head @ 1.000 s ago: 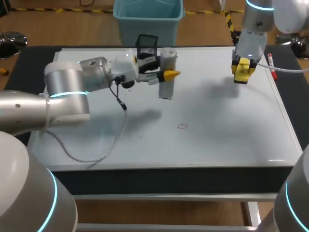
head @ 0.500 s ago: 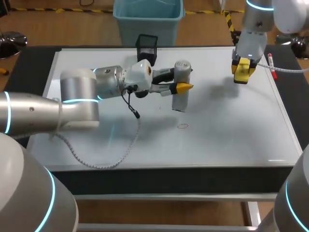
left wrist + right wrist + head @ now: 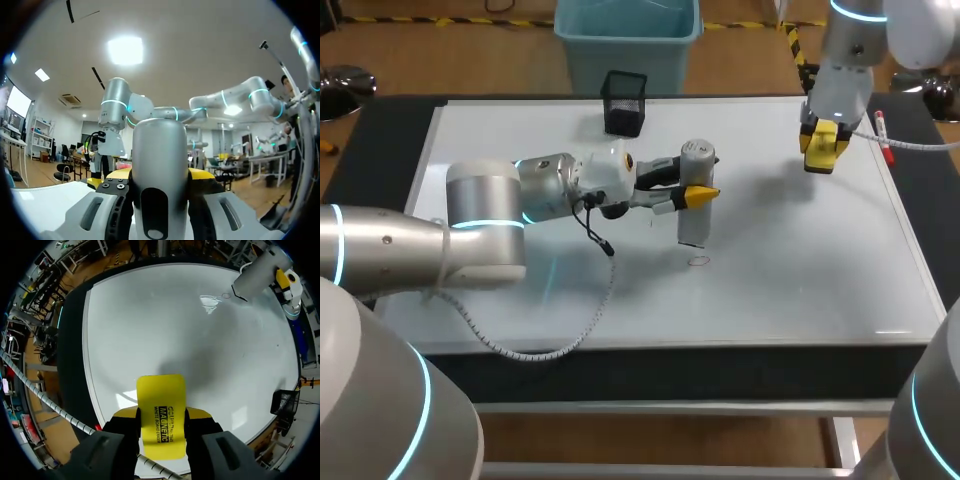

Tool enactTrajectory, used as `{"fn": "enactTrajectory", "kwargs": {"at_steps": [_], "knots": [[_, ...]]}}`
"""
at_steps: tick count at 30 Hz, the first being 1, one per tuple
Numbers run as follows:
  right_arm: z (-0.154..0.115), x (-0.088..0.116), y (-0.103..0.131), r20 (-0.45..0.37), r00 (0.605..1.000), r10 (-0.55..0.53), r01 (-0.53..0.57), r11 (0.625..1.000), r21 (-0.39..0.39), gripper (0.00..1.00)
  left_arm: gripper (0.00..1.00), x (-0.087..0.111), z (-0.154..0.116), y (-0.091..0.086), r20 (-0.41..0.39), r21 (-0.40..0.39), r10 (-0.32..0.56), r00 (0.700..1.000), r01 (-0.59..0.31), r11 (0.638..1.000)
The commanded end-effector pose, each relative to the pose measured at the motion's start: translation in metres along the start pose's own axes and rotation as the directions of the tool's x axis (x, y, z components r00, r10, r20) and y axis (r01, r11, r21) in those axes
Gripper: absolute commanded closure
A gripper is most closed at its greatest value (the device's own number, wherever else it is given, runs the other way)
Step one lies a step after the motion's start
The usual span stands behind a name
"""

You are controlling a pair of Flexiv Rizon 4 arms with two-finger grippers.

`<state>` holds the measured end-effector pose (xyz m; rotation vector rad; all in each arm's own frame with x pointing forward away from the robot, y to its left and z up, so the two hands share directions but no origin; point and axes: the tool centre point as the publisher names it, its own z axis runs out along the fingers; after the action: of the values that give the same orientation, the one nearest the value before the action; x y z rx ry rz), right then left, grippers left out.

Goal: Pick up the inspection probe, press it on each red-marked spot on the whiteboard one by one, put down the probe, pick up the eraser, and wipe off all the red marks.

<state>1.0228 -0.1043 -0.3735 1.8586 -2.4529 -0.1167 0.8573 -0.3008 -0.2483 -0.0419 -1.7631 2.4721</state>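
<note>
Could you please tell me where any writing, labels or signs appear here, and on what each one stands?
On the yellow eraser in the right gripper: lines of black print, one in large capitals; too small to read in the head view.
On the whiteboard: one small red ring, a mark, not writing.
On the probe: no print visible.

1. You can see print only on the eraser; black letters on its yellow face.
2. You get one line in bold capitals; smaller lines run beside it, one too small to tell.
</note>
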Motion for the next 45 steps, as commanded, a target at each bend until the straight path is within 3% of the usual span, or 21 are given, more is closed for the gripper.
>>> {"fn": "enactTrajectory", "kwargs": {"at_steps": [1, 8, 32, 38, 45], "knots": [[-0.001, 0.001, 0.000, -0.002, 1.000, -0.002, 0.002, 1.000, 0.002, 1.00, 1.00, 0.000, 0.004, 0.009, -0.012, 0.024, -0.012, 1.000, 0.013, 1.000], [-0.001, 0.001, 0.000, -0.002, 1.000, -0.002, 0.002, 1.000, 0.002, 1.00, 1.00, 0.006, 0.007, 0.022, -0.028, 0.033, -0.049, 0.998, 0.050, 0.998], [-0.001, 0.001, 0.000, -0.002, 1.000, -0.002, 0.002, 1.000, 0.002, 1.00, 1.00, 0.008, -0.001, 0.042, 0.000, 0.004, -0.081, 0.997, 0.081, 0.997], [-0.001, 0.001, 0.000, -0.002, 1.000, -0.002, 0.002, 1.000, 0.002, 1.00, 1.00, 0.010, -0.002, 0.042, 0.005, -0.066, -0.081, 0.997, 0.081, 0.995], [-0.001, 0.001, 0.000, -0.002, 1.000, -0.002, 0.002, 1.000, 0.002, 1.00, 1.00, 0.011, -0.001, 0.041, -0.002, -0.082, -0.081, 0.997, 0.081, 0.993]]}}
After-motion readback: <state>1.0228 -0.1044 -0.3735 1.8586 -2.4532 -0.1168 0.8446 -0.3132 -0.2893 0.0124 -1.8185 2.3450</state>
